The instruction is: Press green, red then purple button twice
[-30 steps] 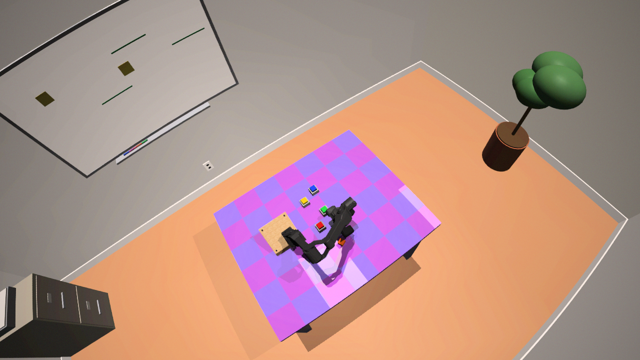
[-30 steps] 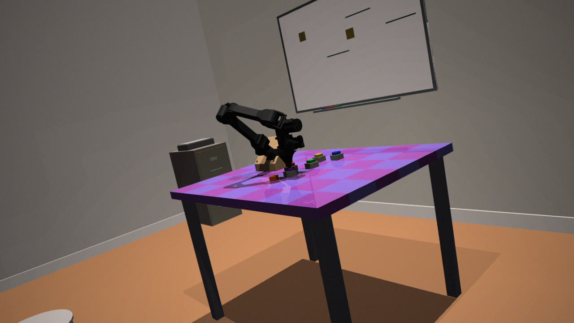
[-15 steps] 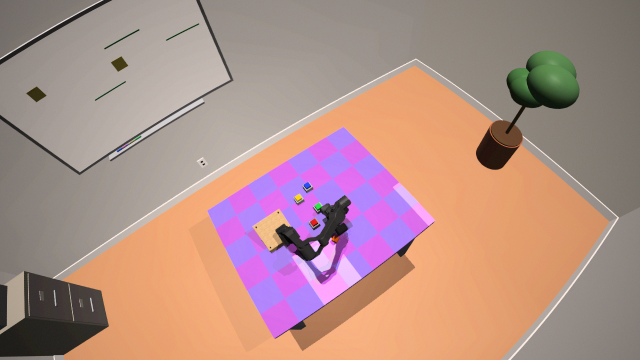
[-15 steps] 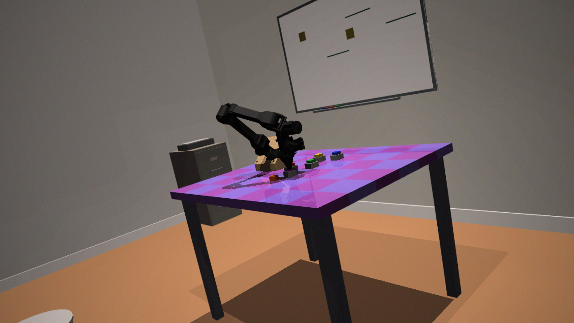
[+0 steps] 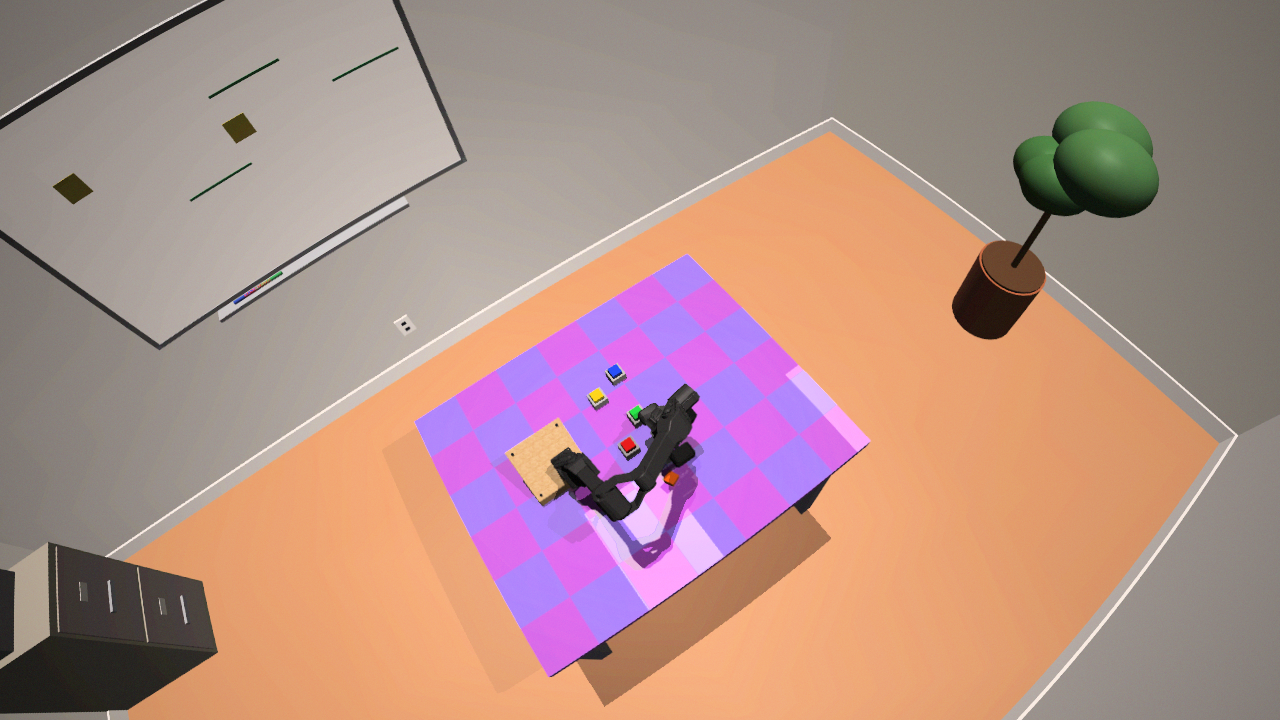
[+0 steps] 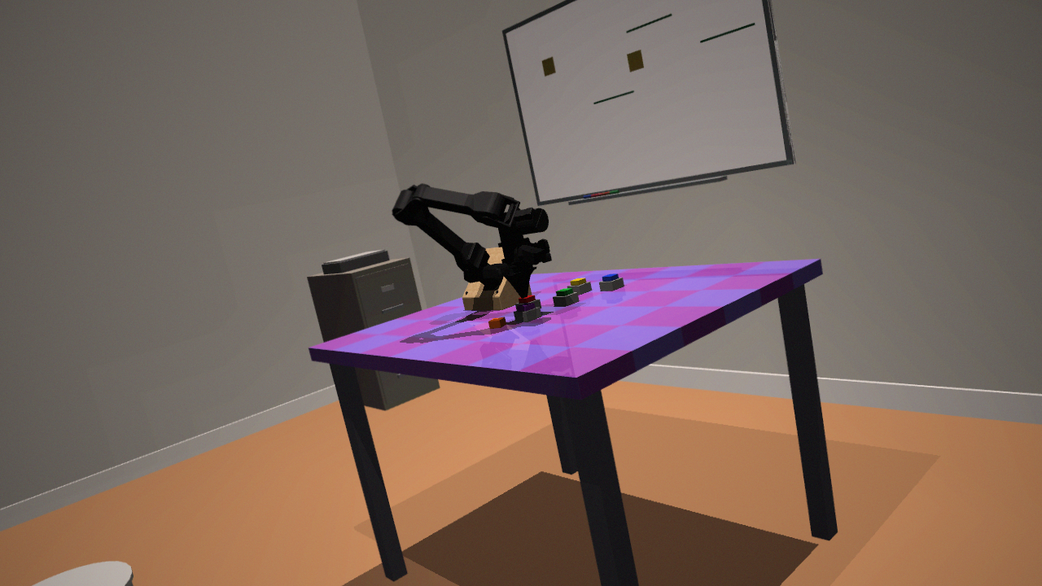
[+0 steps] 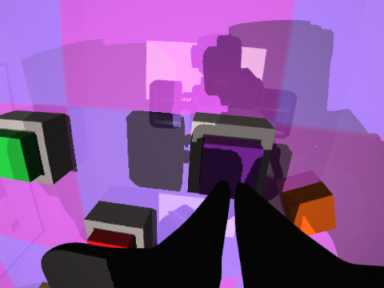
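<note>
Gripper [image 6: 526, 294] [image 7: 230, 190] over the purple button [image 6: 526, 307] [image 7: 224, 160], fingers together, nothing between them.

Purple button sits in its pale-rimmed housing on the checkered table [image 5: 572, 617] [image 6: 451, 356], tips above it; contact can't be told from the wrist view. Red button [image 5: 628, 445] [image 6: 527, 299] [image 7: 111, 239] and green button [image 5: 635, 413] [image 6: 564, 292] [image 7: 18, 156] nearby, both raised. Orange block [image 5: 671, 479] [image 6: 496, 322] [image 7: 316, 212] near the purple button, apart from the fingers.

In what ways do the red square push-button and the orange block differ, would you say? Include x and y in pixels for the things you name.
The red square push-button [image 5: 628, 444] [image 6: 527, 299] [image 7: 111, 239] sits in a grey-and-white housing; the orange block [image 5: 671, 479] [image 6: 496, 322] [image 7: 316, 212] has none. The button is red, the block orange. Both rest on the checkered tabletop [image 5: 707, 358] [image 6: 655, 313].
</note>
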Tool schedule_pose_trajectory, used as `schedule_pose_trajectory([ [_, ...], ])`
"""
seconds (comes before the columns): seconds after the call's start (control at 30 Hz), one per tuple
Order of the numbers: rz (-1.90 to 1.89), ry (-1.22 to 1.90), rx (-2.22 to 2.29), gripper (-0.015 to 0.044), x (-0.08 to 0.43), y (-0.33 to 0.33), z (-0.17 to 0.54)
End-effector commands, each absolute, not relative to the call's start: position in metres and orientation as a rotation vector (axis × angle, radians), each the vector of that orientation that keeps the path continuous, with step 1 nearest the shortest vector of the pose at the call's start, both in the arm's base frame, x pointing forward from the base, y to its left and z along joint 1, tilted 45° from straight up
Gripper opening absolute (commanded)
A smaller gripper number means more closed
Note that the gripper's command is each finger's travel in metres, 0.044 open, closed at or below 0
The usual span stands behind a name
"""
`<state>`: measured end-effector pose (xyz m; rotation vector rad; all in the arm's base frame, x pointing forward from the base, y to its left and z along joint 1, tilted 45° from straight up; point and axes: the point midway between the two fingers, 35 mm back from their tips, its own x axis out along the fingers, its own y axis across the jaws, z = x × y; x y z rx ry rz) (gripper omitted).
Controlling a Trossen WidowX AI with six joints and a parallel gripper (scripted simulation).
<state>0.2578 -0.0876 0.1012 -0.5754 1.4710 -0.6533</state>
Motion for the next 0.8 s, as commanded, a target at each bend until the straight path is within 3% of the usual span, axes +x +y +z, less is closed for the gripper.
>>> schedule_pose_trajectory([
  [0.0,-0.654,1.471,-0.567,0.0046,0.259,-0.08,0.106],
  [0.23,-0.592,1.475,-0.532,0.023,0.3,0.01,0.059],
  [0.43,-0.583,1.485,-0.524,0.0388,0.303,0.087,0.013],
  [0.77,-0.637,1.476,-0.549,0.04,0.257,0.191,-0.071],
])
